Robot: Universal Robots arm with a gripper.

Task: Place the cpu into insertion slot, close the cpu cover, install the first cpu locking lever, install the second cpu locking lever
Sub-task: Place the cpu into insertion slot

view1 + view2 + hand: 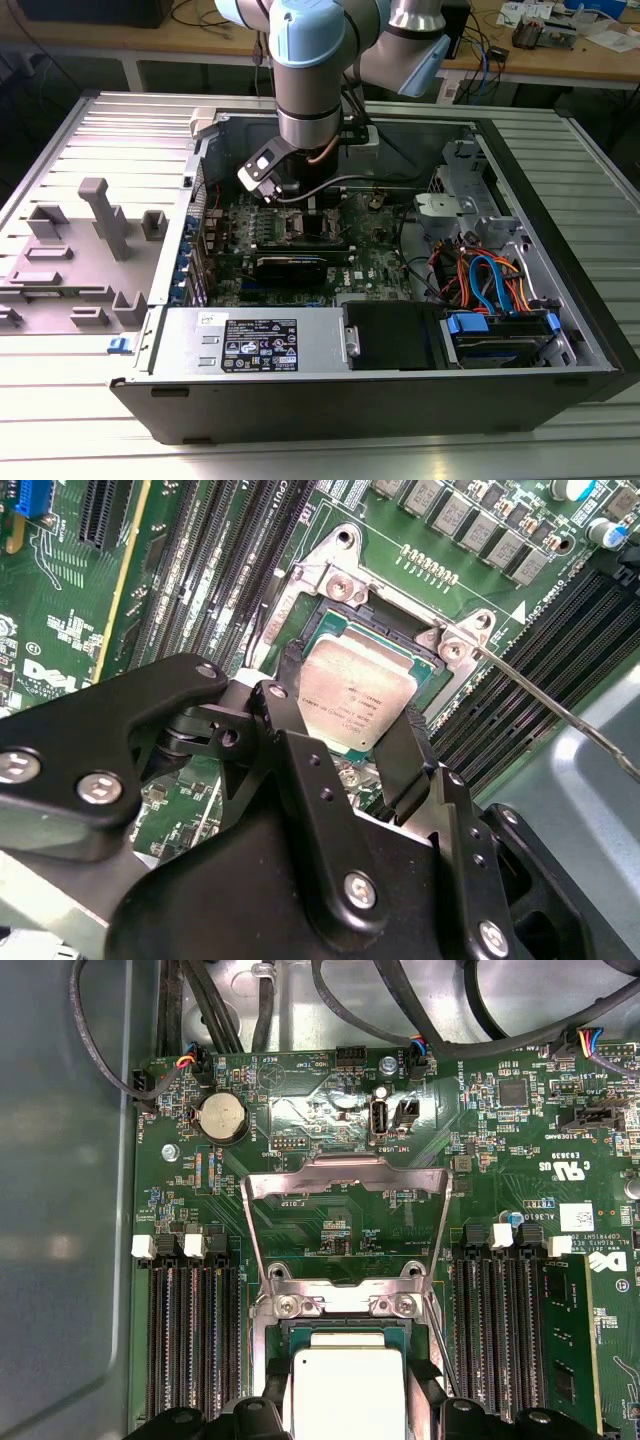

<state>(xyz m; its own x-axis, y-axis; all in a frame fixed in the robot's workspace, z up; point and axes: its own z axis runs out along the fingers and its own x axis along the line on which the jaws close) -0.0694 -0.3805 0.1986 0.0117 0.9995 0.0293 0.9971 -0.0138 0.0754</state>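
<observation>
Case: the open computer case [300, 405] fills the middle of the exterior view, resting on a slatted table [60, 440].
Arm: the robot arm [310, 70] hangs from the upper centre of the exterior view, over the board.
Motherboard: the green motherboard [380, 255] lies on the case floor, at mid-frame.
Gripper: the gripper [352, 715] is closed to chip width, its black fingers [290, 720] against two opposite edges of the cpu.
Cover: the cpu cover [345, 1172] stands swung up, clear of the socket.
Slot: the insertion slot [395, 640] sits between the banks of RAM slots [190, 1330].
Cpu: the cpu [355, 685] lies level within the slot's rim; whether it is fully seated I cannot tell.
Lever: a thin locking lever [560, 715] juts out beside the socket, unlatched.
Doing it well: the chip probably wants to stay flat and square to the rim, with no downward force.
Views: the first wrist view gives the raised cover and its hinge; the second wrist view gives finger contact and the lever's reach.
</observation>
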